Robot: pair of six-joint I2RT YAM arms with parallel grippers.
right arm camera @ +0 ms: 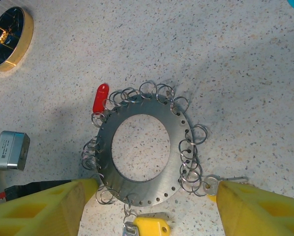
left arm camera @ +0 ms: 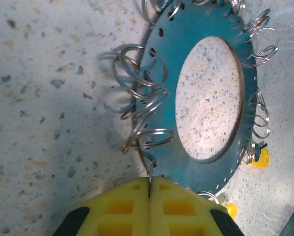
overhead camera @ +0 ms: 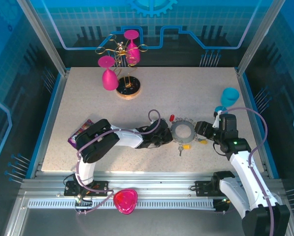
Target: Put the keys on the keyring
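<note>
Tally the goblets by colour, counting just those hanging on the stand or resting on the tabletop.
Pink goblets, hanging on the stand: 2
Blue goblet, on the table: 1
Total: 3

Left arm (overhead camera: 122, 138) and right arm (overhead camera: 245, 164) are showing white shells over black joint housings, with black base blocks (overhead camera: 85, 187) at the bottom. Pale lilac cables (overhead camera: 154, 114) are looping along each arm. A small green light (overhead camera: 235, 144) is glowing on the right arm's black wrist section. Left tool (left arm camera: 149, 184) is showing yellow fingers (left arm camera: 122, 206) with square moulded pockets and black shoulder caps. Right tool (right arm camera: 149, 209) is wearing matching yellow right fingers (right arm camera: 257, 211), pockets too.
</note>
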